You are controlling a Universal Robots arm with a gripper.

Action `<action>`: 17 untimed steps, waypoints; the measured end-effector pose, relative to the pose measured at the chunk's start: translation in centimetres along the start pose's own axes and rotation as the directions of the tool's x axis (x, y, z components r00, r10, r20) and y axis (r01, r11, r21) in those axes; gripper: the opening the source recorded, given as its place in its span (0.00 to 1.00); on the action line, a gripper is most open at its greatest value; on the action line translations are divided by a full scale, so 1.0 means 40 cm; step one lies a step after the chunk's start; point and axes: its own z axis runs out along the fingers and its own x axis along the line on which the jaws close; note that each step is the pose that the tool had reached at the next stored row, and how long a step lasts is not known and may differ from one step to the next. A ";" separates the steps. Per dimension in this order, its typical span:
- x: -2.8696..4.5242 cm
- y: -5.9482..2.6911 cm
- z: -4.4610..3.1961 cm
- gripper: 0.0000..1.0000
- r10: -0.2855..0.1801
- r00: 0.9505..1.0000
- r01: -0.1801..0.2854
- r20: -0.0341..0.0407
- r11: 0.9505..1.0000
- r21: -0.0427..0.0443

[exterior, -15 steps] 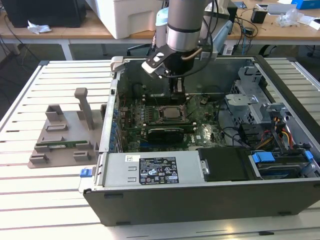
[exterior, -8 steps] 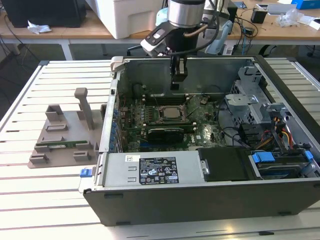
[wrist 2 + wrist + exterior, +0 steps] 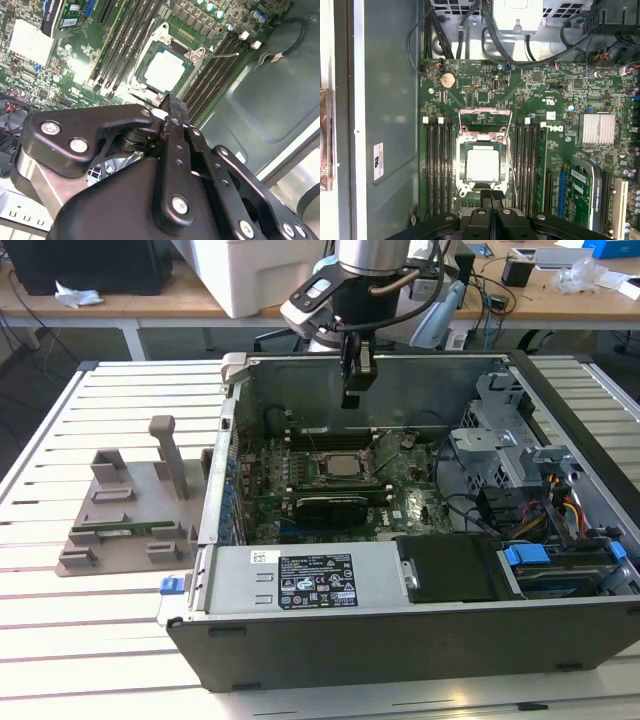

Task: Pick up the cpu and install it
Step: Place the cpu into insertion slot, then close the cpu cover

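Hovering with my fingers (image 3: 486, 200) clenched together and nothing between them, up above the motherboard (image 3: 560, 100) inside the open computer case (image 3: 400, 640). They touch nothing.

The chip (image 3: 482, 165) lies flat in its socket, silver top up, in line with my fingertips in both wrist views and well below them in the exterior view. The metal frame (image 3: 485, 117) of the socket is swung open and stands up off the chip. The thin lever (image 3: 509, 150) runs along one side.

Black memory slots (image 3: 436, 165) flank the socket on both sides. A graphics card (image 3: 333, 508) sits beyond the memory slots on one side of the socket.

The case rests on the slatted bench (image 3: 100, 640). A grey holder (image 3: 135, 505) with a green memory stick (image 3: 125, 531) lies on the exterior view's left.
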 end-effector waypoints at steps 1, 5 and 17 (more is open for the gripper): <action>0.000 0.000 0.000 0.11 0.000 1.000 0.000 0.000 1.000 0.000; 0.000 0.000 0.000 0.11 0.000 1.000 0.000 0.000 1.000 0.000; 0.002 0.157 -0.003 0.11 -0.002 1.000 0.002 0.000 1.000 0.007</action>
